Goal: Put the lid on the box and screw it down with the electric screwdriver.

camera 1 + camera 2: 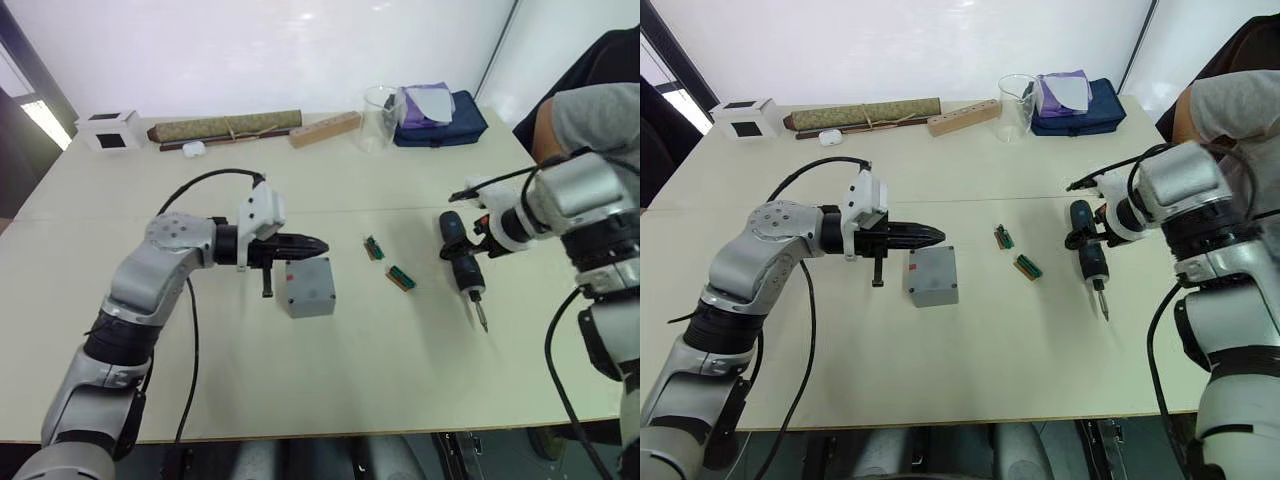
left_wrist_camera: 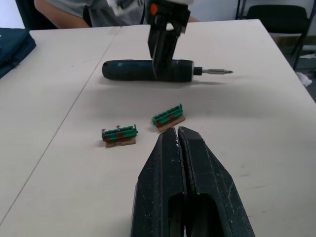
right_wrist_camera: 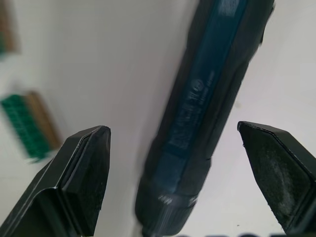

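Observation:
The grey box (image 1: 310,288) stands on the table a little left of centre, with a small red mark on its rim. Its top face is smooth and closed, so the lid looks seated on it. My left gripper (image 1: 320,245) is shut on nothing, its tips just beyond the box's far edge; in the left wrist view the fingers (image 2: 197,168) press together. The electric screwdriver (image 1: 462,262) lies on the table to the right, bit toward the front edge. My right gripper (image 3: 173,131) is open and straddles the screwdriver's body (image 3: 207,84), pads clear of both sides.
Two small green strips holding screws lie between box and screwdriver. Along the back edge are a white box (image 1: 108,130), a rolled mat (image 1: 225,127), a wooden block (image 1: 325,129), a clear beaker (image 1: 380,118) and a blue bag (image 1: 440,115). A person (image 1: 590,105) sits at far right.

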`<state>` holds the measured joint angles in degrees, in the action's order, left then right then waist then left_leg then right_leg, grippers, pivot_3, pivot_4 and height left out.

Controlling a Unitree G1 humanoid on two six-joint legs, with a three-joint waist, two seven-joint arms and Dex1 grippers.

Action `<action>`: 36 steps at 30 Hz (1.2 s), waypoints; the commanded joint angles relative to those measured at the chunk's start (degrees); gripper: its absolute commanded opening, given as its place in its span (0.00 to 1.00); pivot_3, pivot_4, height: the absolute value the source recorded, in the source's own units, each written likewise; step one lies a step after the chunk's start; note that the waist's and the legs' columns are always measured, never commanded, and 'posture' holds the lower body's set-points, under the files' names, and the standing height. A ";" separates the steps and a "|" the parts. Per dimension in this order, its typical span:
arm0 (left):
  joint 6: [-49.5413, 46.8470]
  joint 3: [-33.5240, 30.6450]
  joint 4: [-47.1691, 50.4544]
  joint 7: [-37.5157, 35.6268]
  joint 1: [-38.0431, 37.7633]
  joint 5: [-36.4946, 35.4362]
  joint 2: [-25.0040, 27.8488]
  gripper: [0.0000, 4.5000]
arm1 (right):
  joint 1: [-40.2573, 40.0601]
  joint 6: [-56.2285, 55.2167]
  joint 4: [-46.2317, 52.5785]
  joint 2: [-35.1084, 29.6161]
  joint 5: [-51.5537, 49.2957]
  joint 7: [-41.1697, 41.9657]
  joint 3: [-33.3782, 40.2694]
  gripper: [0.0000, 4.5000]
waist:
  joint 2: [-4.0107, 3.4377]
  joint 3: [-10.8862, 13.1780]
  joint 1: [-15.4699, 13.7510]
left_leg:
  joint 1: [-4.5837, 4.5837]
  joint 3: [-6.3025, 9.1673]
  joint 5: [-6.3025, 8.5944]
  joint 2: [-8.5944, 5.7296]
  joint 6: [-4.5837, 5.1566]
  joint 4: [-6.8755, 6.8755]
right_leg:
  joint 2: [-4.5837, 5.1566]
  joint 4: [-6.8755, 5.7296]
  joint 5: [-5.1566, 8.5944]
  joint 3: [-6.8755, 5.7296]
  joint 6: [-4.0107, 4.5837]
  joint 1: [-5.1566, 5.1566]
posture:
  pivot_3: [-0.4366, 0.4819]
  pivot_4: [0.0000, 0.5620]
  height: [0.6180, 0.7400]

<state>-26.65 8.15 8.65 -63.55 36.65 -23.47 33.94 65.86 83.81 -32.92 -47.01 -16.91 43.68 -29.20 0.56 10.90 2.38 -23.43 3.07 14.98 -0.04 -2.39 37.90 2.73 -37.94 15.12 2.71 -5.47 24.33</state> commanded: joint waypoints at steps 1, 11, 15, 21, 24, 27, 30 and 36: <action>-0.01 -1.61 3.54 1.34 -1.13 -0.18 1.02 0.00 | 3.14 -3.93 -4.98 1.62 3.13 4.08 -3.80 0.99 | 0.00 0.00 0.17 | 0.00 0.00 0.00 0.00 0.00 0.00 | 0.00 0.00 0.00 0.00 0.00 0.00 | 0.48 0.27 0.97; -1.04 -2.98 6.79 4.77 -4.49 -0.60 2.11 0.00 | 8.32 -12.46 -19.64 9.04 11.04 10.24 -5.93 0.77 | 0.01 -0.01 0.35 | 0.07 0.02 0.00 0.02 0.00 0.03 | -0.05 -0.09 -0.01 0.01 -0.01 0.00 | 0.48 0.27 0.97; -1.03 -3.22 6.49 4.80 -4.48 -0.68 2.73 0.00 | 11.23 -14.38 -23.88 10.56 13.10 10.61 -3.18 0.52 | 0.01 -0.01 0.49 | 0.08 0.05 0.00 0.03 0.00 0.02 | -0.08 -0.13 -0.01 0.00 0.00 0.00 | 0.48 0.27 0.97; -0.78 -3.10 5.09 4.30 -3.22 -0.50 2.96 0.00 | 12.16 -12.94 -22.47 8.68 14.68 10.63 0.08 0.43 | -0.06 0.03 0.21 | 0.05 0.03 0.00 0.02 0.00 0.00 | -0.06 -0.12 -0.01 0.00 0.00 0.05 | 0.48 0.27 0.97; -0.44 -2.96 4.05 3.88 -2.60 -0.16 3.15 0.00 | 11.37 -11.29 -14.16 4.94 14.10 10.25 3.11 0.42 | -0.17 0.10 0.09 | -0.02 0.02 0.00 0.01 0.00 -0.01 | -0.04 -0.12 0.00 0.00 0.00 0.13 | 0.48 0.27 0.97; -0.19 -3.03 3.22 3.35 -2.36 -0.03 3.60 0.00 | 8.51 -8.88 -1.01 1.92 11.66 10.01 7.88 0.42 | -0.25 0.15 0.05 | -0.06 0.02 0.00 -0.02 0.00 -0.01 | -0.01 -0.11 0.00 0.00 0.00 0.15 | 0.48 0.27 0.97; 0.34 -3.05 1.89 2.70 -2.06 0.15 3.99 0.00 | 3.61 -8.60 13.49 1.82 8.47 7.42 16.35 0.42 | -0.24 0.15 0.25 | -0.06 0.07 0.00 -0.01 0.00 -0.05 | -0.04 -0.07 0.00 -0.01 0.00 0.14 | 0.48 0.27 0.97; 1.64 -2.02 -1.78 0.46 -1.39 1.12 4.21 0.00 | -9.31 -23.09 45.61 16.88 -1.83 -1.55 38.72 0.42 | -0.25 0.16 0.70 | -0.02 0.08 0.00 0.06 0.00 -0.08 | -0.14 -0.17 0.00 0.02 0.00 0.19 | 0.48 0.27 0.97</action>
<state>-26.42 6.36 6.89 -62.15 34.20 -22.84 37.59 55.82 67.40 1.45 -33.13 -14.60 45.09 1.94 0.31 11.06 3.08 -23.46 3.15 14.97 0.02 -2.39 37.80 2.58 -38.12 15.12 2.74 -5.47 24.54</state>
